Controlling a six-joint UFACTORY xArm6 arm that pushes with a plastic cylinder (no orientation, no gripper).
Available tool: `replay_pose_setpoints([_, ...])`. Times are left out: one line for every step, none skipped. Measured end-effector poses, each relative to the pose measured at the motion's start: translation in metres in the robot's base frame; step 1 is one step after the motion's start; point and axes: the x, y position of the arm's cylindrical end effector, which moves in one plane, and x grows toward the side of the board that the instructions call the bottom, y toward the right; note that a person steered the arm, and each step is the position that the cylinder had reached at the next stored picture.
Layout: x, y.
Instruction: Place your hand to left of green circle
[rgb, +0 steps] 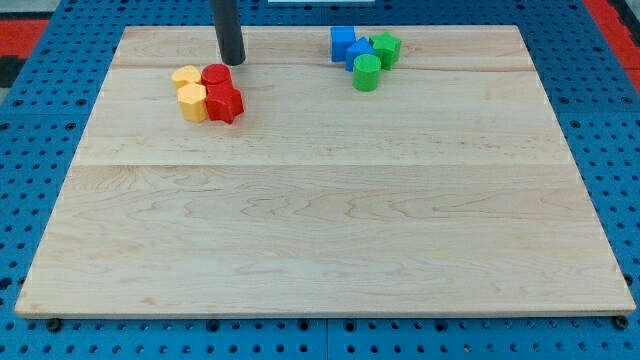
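Standing now: tip (233, 61) just above red cylinder (215, 75), well left of green cylinder (366, 73)
Left: travel rightward
Fingers: none; bare rod

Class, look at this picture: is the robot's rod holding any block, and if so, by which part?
Nothing is held. My tip rests on the board just above the red cylinder, apart from the green cylinder.

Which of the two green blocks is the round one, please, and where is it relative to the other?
The green circle, a plain cylinder, is the lower-left one, toward the view's bottom. The other green block above it has notched sides. My tip is far to the view's left.
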Motion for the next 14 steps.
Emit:
replay_pose_setpoints([0.000, 0.000])
replay_pose_setpoints([0.000, 0.001])
replay_pose_setpoints([0.000, 0.002])
replay_pose_setpoints([0.000, 0.003])
replay_pose_setpoints([0.000, 0.005])
replay_pose_setpoints([0.000, 0.006])
replay_pose_setpoints([-0.001, 0.012])
replay_pose_setpoints([-0.003, 0.018])
replay_pose_setpoints([-0.003, 0.021])
replay_pose_setpoints([-0.003, 0.023])
replay_pose_setpoints([-0.003, 0.023])
replay_pose_setpoints([-0.003, 0.023])
replay_pose_setpoints([-0.001, 0.023])
replay_pose_setpoints([0.002, 0.023])
